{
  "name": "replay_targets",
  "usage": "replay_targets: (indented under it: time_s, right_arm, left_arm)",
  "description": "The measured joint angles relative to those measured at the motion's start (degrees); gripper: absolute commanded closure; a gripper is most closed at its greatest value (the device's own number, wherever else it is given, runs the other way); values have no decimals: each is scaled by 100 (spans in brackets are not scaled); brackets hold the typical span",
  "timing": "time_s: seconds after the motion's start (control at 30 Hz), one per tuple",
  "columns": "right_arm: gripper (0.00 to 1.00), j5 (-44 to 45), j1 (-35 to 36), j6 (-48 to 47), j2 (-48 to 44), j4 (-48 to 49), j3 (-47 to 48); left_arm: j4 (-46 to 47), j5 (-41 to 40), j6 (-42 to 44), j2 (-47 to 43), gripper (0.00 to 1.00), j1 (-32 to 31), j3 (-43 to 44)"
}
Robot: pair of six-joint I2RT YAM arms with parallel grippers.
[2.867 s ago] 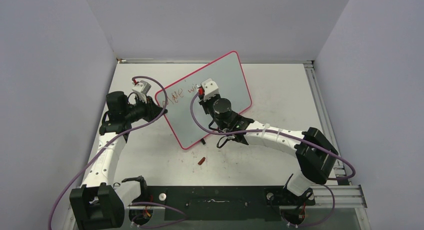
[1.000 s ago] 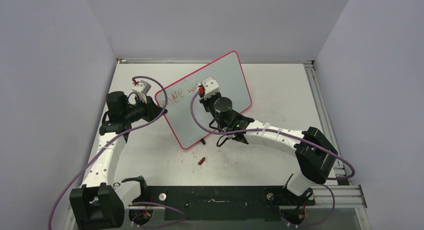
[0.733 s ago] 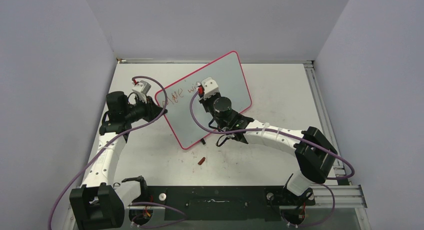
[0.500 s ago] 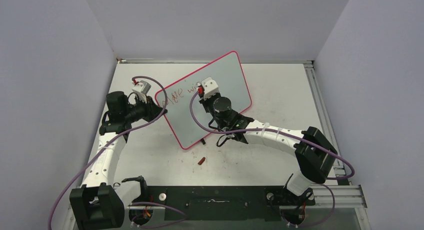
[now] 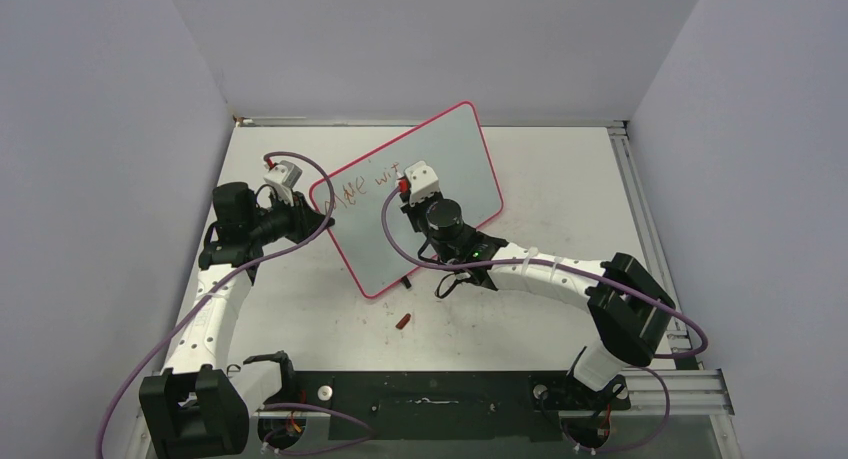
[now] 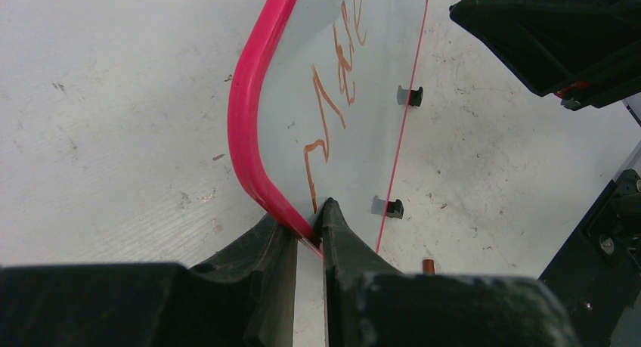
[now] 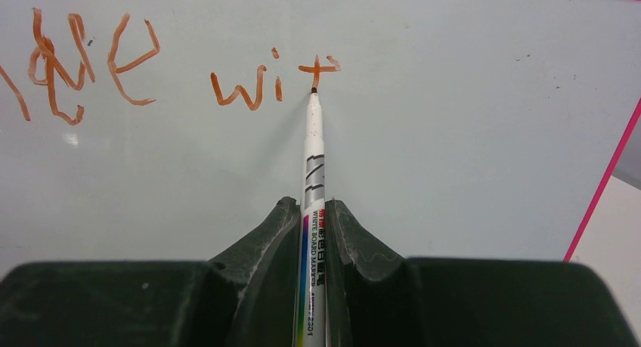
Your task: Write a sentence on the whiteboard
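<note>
The whiteboard (image 5: 468,159) stands tilted on the table, pink-red rim around it. My left gripper (image 6: 305,218) is shut on the rim at the board's left corner (image 6: 246,128), also visible from above (image 5: 322,217). My right gripper (image 7: 312,205) is shut on a white marker (image 7: 313,158), and its tip touches the board at the foot of a "t". The sentence (image 7: 249,86) in red-brown strokes reads roughly "Move wit"; from above it sits small near the board's upper left (image 5: 365,186). The right gripper (image 5: 408,194) hovers over the board's middle.
A red-brown marker cap (image 5: 404,321) lies on the table in front of the board, its end showing in the left wrist view (image 6: 428,266). Two black feet (image 6: 412,96) (image 6: 391,208) prop the board. Walls close in left, back and right; a metal rail (image 5: 640,214) runs along the right.
A "t" has appeared after "wi" on the board. My right gripper with the marker has shifted slightly right and toward me. The left arm has not moved.
</note>
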Motion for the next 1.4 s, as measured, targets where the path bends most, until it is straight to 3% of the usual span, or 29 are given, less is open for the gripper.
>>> replay_targets:
  time_s: [1.4]
  right_arm:
    - [95, -37, -345, -308, 15, 55, 610]
  left_arm:
    - [-4, 2, 0, -15, 100, -11, 0]
